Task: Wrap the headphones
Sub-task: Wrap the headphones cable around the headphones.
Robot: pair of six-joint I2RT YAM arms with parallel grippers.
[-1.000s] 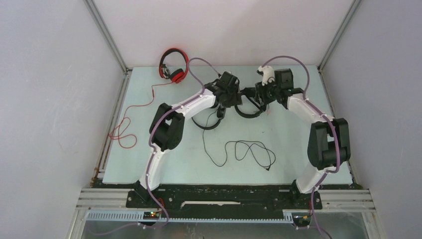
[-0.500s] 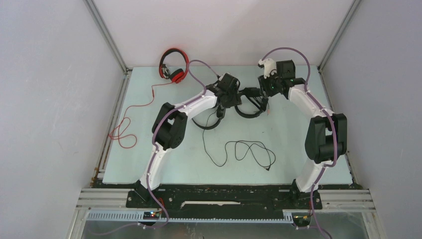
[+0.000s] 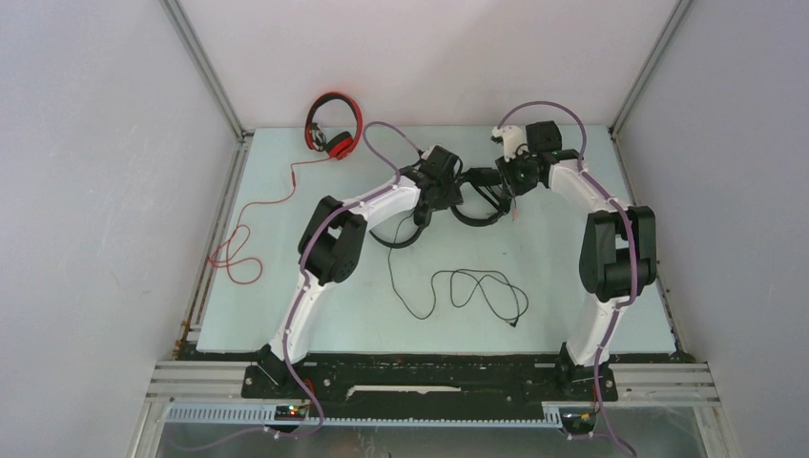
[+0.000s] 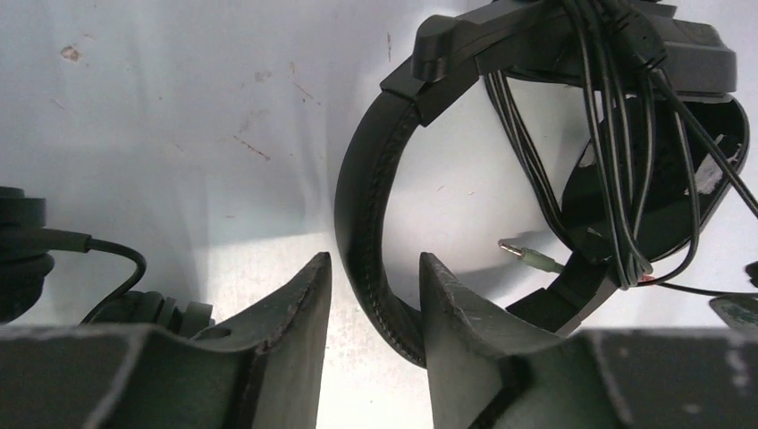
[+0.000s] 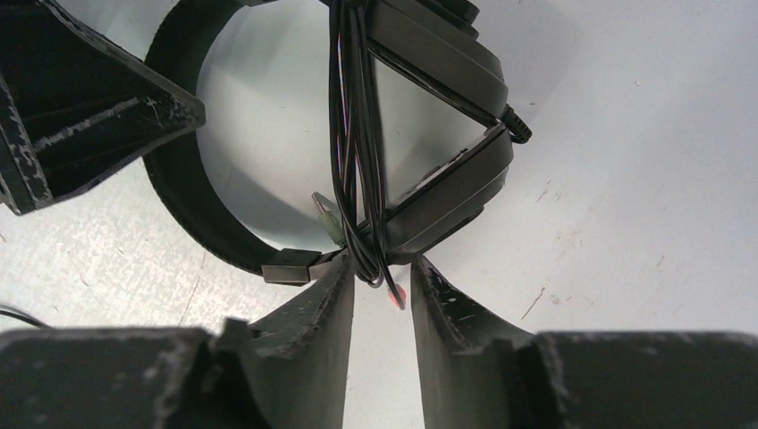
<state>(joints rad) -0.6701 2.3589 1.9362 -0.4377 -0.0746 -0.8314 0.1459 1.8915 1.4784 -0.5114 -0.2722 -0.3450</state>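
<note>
A black headset (image 3: pixel 474 222) lies at mid-back of the table, its cable wound in a bundle (image 5: pixel 357 134) across the ear cups. My left gripper (image 3: pixel 460 183) is open, and its jaws straddle the headband (image 4: pixel 366 197) with bare table showing on both sides (image 4: pixel 374 259). My right gripper (image 3: pixel 498 181) is narrowly open (image 5: pixel 383 261), with the lower loop of the cable bundle between its tips, not pinched. The jack plug (image 4: pixel 527 256) hangs free. A second black headset (image 3: pixel 405 234) lies beside it with its cable (image 3: pixel 477 286) loose. The red headset (image 3: pixel 332 124) is at the back left.
The red cable (image 3: pixel 238 253) trails down the table's left edge. The second headset's ear cup (image 4: pixel 22 250) sits close to my left finger. White walls and metal frame posts (image 3: pixel 205 76) enclose the table.
My right arm has moved only a little and its wrist has turned. My left arm has shifted a little right. The black headset between the grippers has not moved.
</note>
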